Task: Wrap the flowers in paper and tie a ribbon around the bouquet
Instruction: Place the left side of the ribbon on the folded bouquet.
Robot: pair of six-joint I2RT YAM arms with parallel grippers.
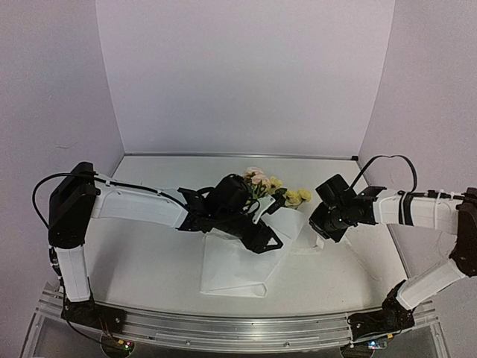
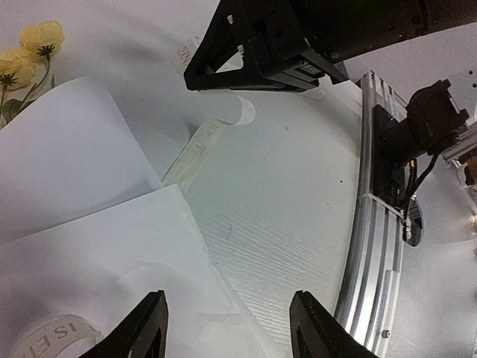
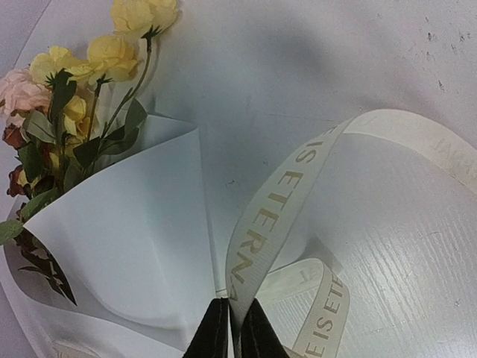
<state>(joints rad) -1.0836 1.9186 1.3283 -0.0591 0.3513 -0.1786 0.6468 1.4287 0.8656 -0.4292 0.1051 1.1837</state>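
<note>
A cone of paper (image 1: 231, 272) held the flowers (image 1: 261, 181) mid-table (image 1: 141, 261), its near edge close to the front rail (image 1: 223, 328). The right gripper (image 3: 235, 328) pinched the ribbon (image 3: 276, 216) just right of the cone, while the left gripper (image 2: 227, 321) hung released, fingers apart, over the sheet

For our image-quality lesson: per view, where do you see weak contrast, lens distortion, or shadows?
Top external: white paper barely stands out from the white table. Left wrist: wide lens bows the aluminium rail. Right wrist: ribbon lettering sharp, soft shadow beneath it.
</note>
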